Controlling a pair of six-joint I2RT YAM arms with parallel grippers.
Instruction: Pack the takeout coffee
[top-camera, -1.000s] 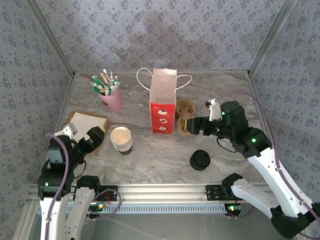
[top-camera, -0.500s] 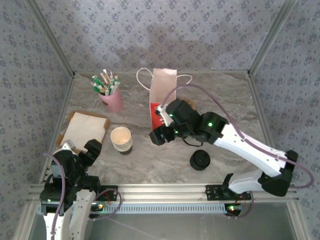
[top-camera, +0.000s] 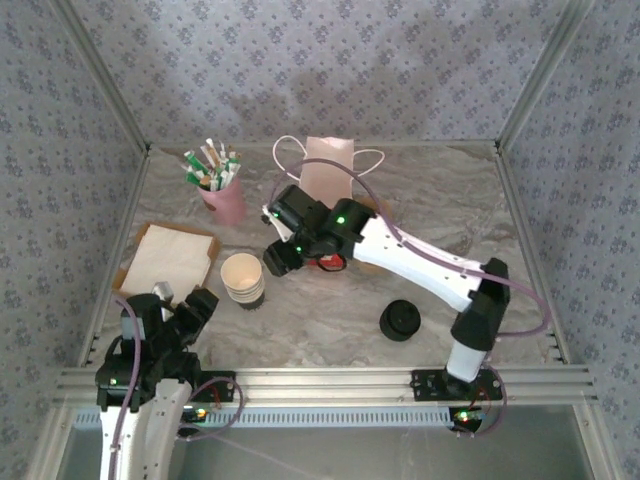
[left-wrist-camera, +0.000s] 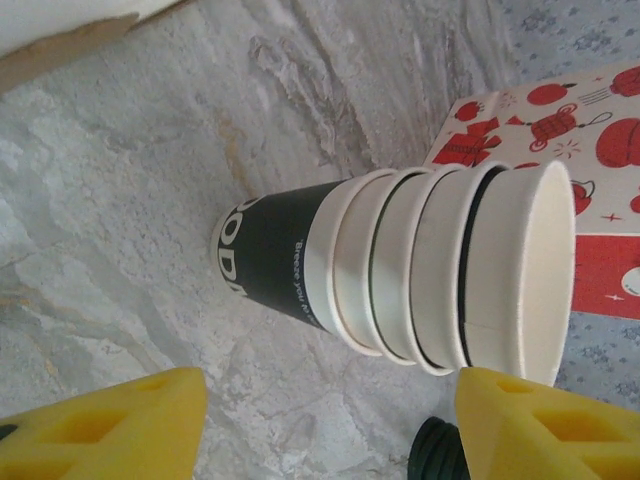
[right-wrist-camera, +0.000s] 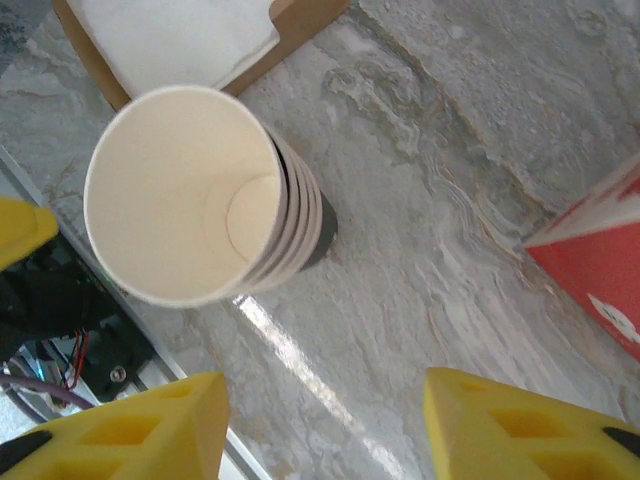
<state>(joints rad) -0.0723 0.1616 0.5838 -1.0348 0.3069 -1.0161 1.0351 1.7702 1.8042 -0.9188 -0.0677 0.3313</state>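
Hovering near stacked white paper cups (top-camera: 243, 279), right gripper (top-camera: 277, 258): jaws apart, empty. Left gripper (top-camera: 198, 304): jaws apart, empty.

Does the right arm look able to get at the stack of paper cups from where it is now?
Probably yes. The right gripper hangs open just above and beside the stack of cups, with nothing between them. The left gripper sits apart on the stack's other side.
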